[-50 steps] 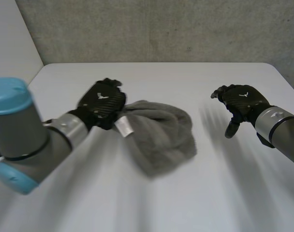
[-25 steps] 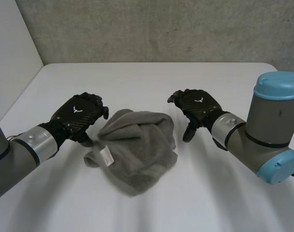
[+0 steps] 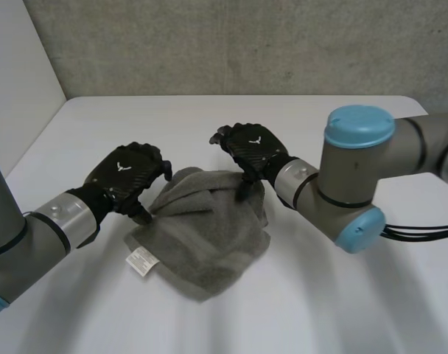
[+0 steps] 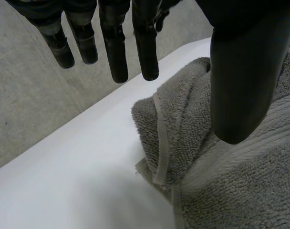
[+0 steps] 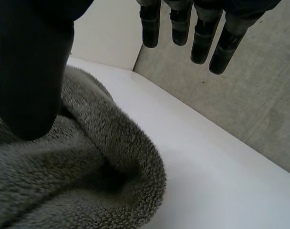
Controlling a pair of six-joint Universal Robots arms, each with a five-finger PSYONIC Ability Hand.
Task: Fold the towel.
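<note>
Towel (image 3: 209,236) far edge partly hidden beneath left hand (image 3: 128,173) and right hand (image 3: 250,147), label (image 3: 141,261) unreadable

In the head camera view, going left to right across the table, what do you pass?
Left arm → left hand → grey towel → right hand → right arm.

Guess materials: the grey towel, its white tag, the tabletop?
Towel: grey terry, likely cotton; fuzzy looped pile, flat woven hem band. Tag: thin white fabric label, probably; print unreadable. Table: smooth white, soft sheen, laminate or painted board; can't tell which.
</note>
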